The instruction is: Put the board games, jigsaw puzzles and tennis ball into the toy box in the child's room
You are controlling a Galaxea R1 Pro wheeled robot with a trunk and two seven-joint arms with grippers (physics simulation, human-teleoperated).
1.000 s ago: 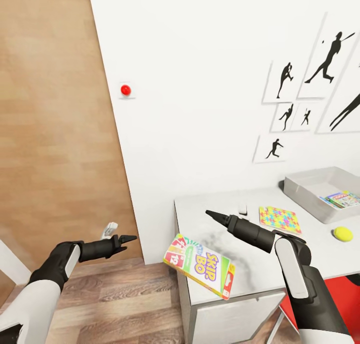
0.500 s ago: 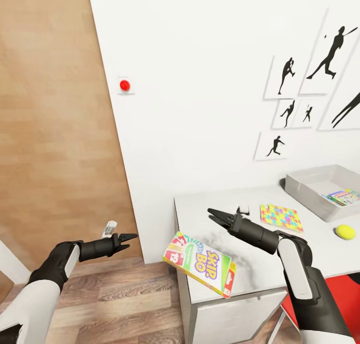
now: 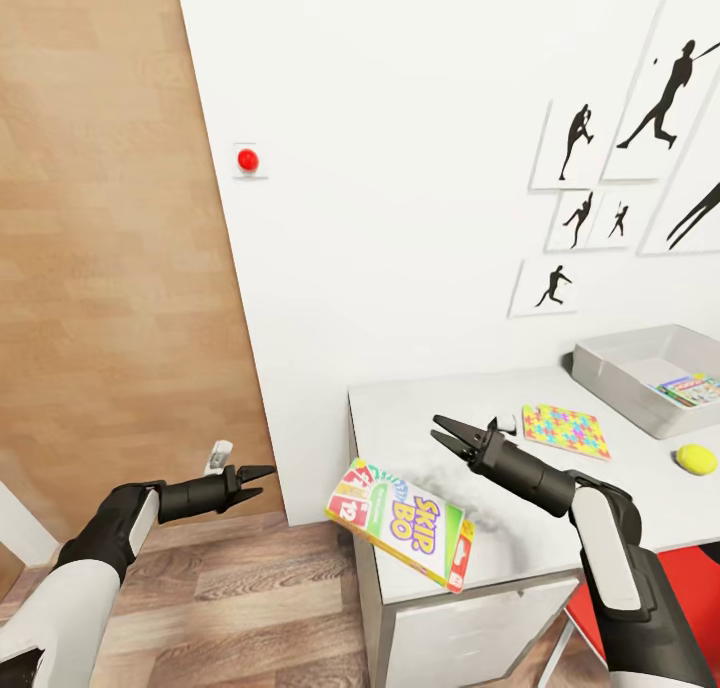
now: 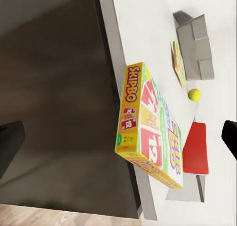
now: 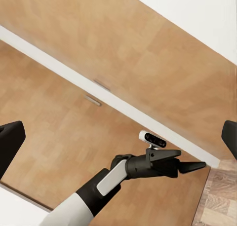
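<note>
Nearest, the left tool (image 3: 250, 473) hangs over the wooden floor (image 3: 250, 598) beside the table (image 3: 480, 558); from the head view its fingers are parted, and the left wrist view shows only dark finger edges at the frame sides. Just beyond it, the Skip-Bo board game (image 3: 402, 524) lies tilted on the table's near-left corner, one end jutting out past the edge over the floor; the left wrist view shows the same box (image 4: 148, 130) overhanging the table edge. The right tool (image 3: 450, 438) hovers above the tabletop a little past the game, its fingers parted and clamped on nothing. Farther along the table lies a colourful jigsaw puzzle (image 3: 566, 430), flat, and near it to the right sits the yellow tennis ball (image 3: 696, 458). Behind them, at the table's far right, stands the grey toy box (image 3: 625, 373) with a board game (image 3: 693, 389) already lying inside. A red chair (image 3: 690, 588) shows under the table's right end. On the white wall behind hang black silhouette pictures (image 3: 585, 148) and a small red button (image 3: 248, 159).
</note>
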